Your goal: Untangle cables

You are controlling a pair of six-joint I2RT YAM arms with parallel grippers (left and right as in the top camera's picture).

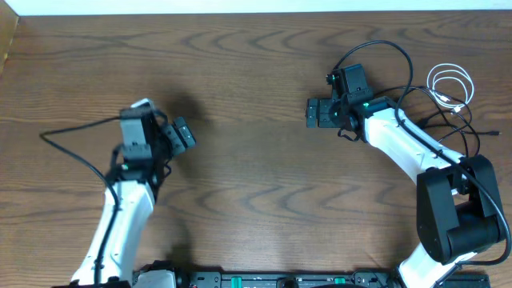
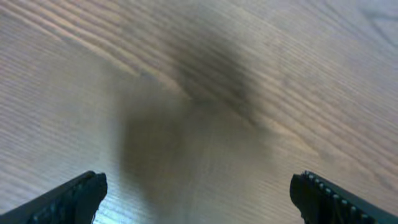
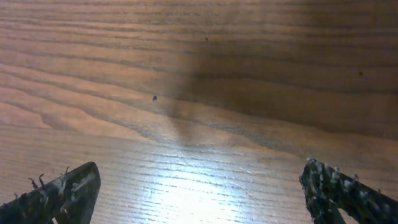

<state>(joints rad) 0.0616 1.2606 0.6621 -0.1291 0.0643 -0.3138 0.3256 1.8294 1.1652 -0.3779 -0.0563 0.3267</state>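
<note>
Count on inspection: two arms, the left arm (image 1: 120, 216) and the right arm (image 1: 400, 140); two grippers, the left gripper (image 1: 186, 134) and the right gripper (image 1: 312, 113); one white cable (image 1: 452, 102); one table (image 1: 256, 64). The black cables (image 1: 480, 130) beside the white one overlap arm wiring (image 1: 376, 46); their number cannot be settled.

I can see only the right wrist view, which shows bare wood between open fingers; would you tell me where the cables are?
Observer: A white cable lies coiled near the far right corner of the table.
Operator: Is my gripper anywhere near it?
Observer: No. The right gripper points towards the middle of the table, away from the coil and well apart from it.
Operator: And what about the left side?
Observer: The left gripper is open over bare wood, with no cable between its fingers.
</note>
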